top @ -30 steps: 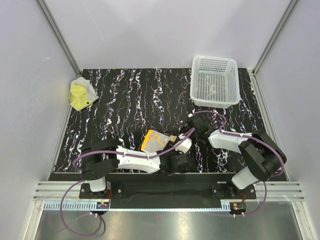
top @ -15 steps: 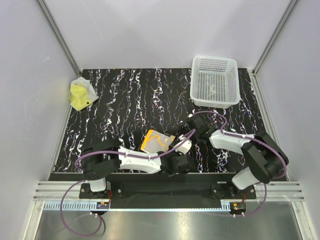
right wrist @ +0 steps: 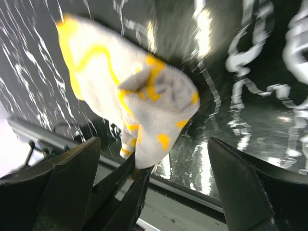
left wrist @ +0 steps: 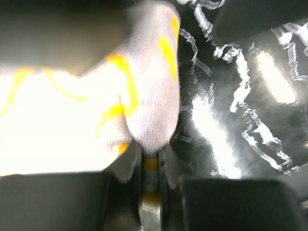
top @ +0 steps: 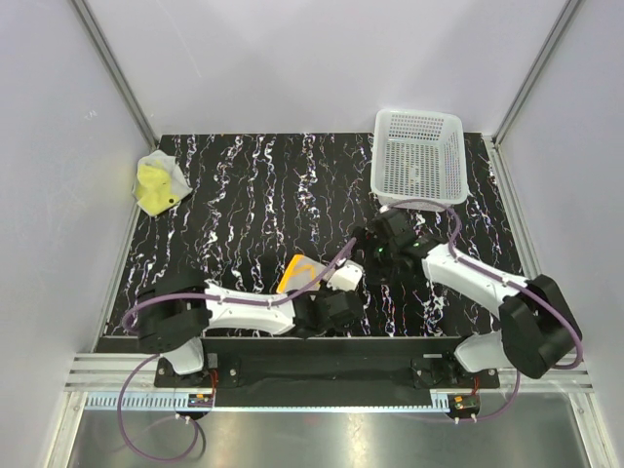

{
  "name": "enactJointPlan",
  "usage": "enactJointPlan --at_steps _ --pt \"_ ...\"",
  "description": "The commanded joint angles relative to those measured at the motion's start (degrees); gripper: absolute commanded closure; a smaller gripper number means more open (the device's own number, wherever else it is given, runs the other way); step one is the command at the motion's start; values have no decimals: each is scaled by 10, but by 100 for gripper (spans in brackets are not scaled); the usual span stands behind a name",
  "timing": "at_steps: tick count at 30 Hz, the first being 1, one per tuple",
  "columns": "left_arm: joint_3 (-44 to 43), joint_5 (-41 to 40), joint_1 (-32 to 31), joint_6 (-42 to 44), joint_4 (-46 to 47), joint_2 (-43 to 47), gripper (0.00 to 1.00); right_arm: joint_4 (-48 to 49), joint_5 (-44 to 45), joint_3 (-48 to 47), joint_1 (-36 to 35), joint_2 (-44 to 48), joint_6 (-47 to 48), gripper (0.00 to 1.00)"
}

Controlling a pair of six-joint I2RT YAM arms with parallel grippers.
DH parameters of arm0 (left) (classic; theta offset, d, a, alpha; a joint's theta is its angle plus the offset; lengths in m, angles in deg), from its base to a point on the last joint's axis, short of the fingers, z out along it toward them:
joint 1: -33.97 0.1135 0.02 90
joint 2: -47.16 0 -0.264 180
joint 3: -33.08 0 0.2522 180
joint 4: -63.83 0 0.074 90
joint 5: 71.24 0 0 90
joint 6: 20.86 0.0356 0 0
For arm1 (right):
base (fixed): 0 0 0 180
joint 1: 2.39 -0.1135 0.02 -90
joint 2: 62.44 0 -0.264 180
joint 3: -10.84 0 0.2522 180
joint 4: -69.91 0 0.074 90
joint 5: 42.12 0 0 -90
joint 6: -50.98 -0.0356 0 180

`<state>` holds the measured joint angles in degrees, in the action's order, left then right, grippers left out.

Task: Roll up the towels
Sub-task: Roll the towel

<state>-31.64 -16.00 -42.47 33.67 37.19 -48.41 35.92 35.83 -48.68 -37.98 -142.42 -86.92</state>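
Note:
The orange towel (top: pixel 298 272) lies bunched near the table's front edge; its underside shows white with yellow squiggles (right wrist: pixel 139 101). My left gripper (left wrist: pixel 150 156) is shut on one end of it, with cloth pinched between the jaws. My right gripper (right wrist: pixel 154 144) stands wide open over the towel (top: pixel 369 253), a finger on each side and touching nothing. The yellow towel (top: pixel 156 183) sits crumpled at the table's far left edge, away from both grippers.
A white perforated basket (top: pixel 419 190) stands at the back right, just beyond the right arm. A metal rail (top: pixel 322 375) runs along the near edge, and white walls close in both sides.
The left gripper shut on the orange towel's end. The right gripper opened wide and let the towel go, its arm swinging out to the right.

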Motion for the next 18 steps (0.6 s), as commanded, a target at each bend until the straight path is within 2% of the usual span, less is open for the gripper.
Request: enactJointPlan --at_steps 1,4,8,10,16,18 --pt "20 67 11 -25 32 39 100 -68 40 -33 59 47 29 0" --pt "40 94 24 -36 52 56 100 -88 43 -40 95 79 36 0" --pt "78 138 45 -56 93 80 100 -93 41 -35 98 113 33 0" --pt "97 172 63 -65 127 93 100 -76 13 -10 99 130 19 0" --pt "166 269 111 -82 233 122 100 99 -117 118 98 200 -25 0" --pt "178 297 131 -89 249 129 100 140 -133 140 98 217 -32 0"
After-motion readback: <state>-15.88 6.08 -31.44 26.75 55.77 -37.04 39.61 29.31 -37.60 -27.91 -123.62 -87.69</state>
